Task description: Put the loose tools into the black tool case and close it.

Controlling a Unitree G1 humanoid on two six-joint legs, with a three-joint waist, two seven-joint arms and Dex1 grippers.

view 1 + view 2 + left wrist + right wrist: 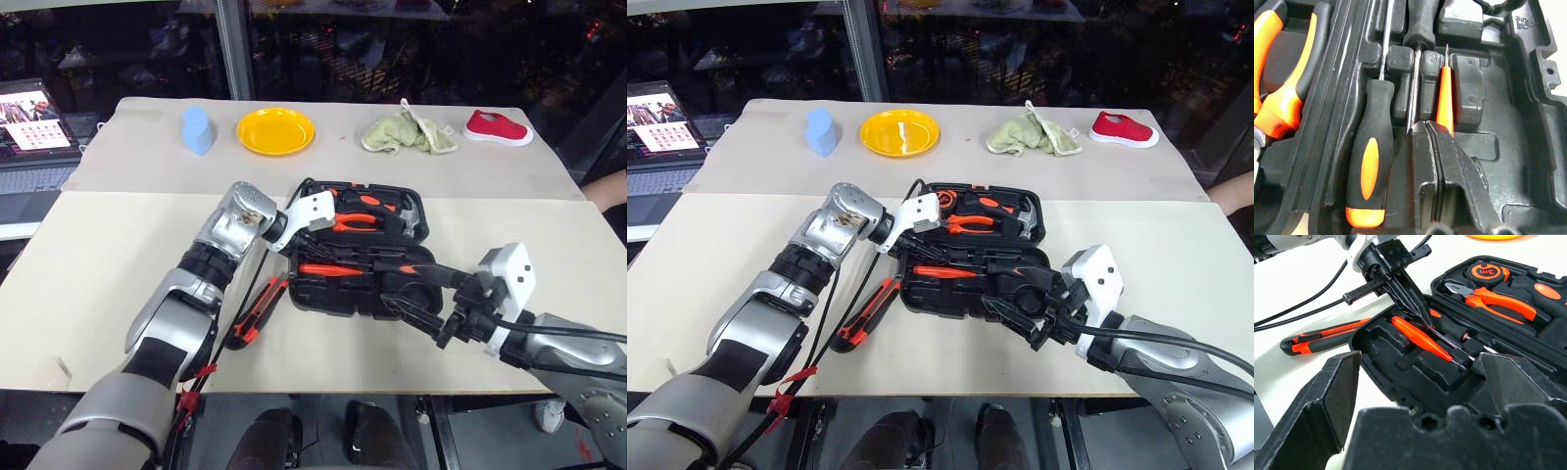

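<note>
Black tool case (358, 250) lying open at mid-bench, lid half away from robot, tray half nearer. In lid half: pliers (364, 221), hammer (1019, 209), tape measure (1484, 270), all seated. In tray half: slim all-orange screwdriver (1420, 339) lying in a slot; two black-and-orange-handled screwdrivers (1370, 161) beside it, seemingly seated, though exact fit hard to confirm. Utility knife (258, 311) not yet in, lying on bench (108, 264) just beside case's left edge. Roll of black tape not located. Judged roughly half done: knife to load, tape to find, lid to close and latch.

Left gripper (1418, 311) closed on nothing visible, tip down in tray, touching or just above the slim screwdriver's handle; contact uncertain. Right gripper (416, 299) spread wide, empty, hovering at near right corner of case.

Surroundings: blue object (198, 129), yellow plate (275, 130), green cloth (407, 132), red shoe (497, 127) along far edge, well apart from case. Laptop (34, 127) off to far left. Left arm's cable draped near knife: possible snag on pickup. Both arms over case: in the way of closing the lid.
</note>
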